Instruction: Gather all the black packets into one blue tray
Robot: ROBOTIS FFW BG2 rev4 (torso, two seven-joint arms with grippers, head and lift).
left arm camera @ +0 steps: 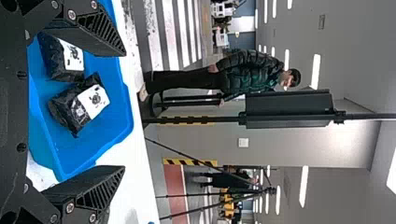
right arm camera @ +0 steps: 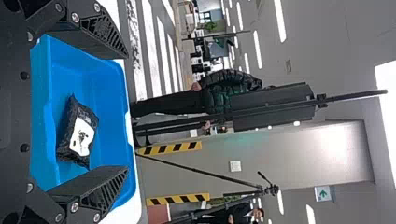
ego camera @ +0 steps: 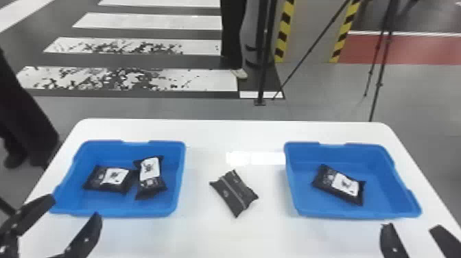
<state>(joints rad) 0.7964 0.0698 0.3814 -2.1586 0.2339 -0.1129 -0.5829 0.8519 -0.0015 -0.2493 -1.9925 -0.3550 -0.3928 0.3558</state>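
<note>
Nearest to me in the head view, I have both end effectors low on either side of the loose black packet point(ego camera: 234, 193). The left end effector point(ego camera: 74, 206) is nearer than that packet and well off to its left, its two fingers spread with nothing between their tips. The right end effector point(ego camera: 411, 225) is nearer too and well to its right, fingers likewise spread and empty. The loose packet itself lies flat on the white desk point(ego camera: 219, 135), turned at a slant, a pale seam running across its upper face.

To its left, I see the left blue tray point(ego camera: 137, 210) with two packets in it, white labels up: the outer packet point(ego camera: 109, 179) farther from my landmark, the inner packet point(ego camera: 150, 176) closer to it. Those two sit right beside each other. To its right is the right blue tray point(ego camera: 343, 212), where a single packet point(ego camera: 339, 184) rests askew, label up.

Beyond the loose packet and past the desk's far edge, I get floor with white stripes point(ego camera: 151, 80) off to its left, a black pole point(ego camera: 262, 82) slightly to its right, and yellow-and-black striped edging point(ego camera: 284, 32) behind that.
</note>
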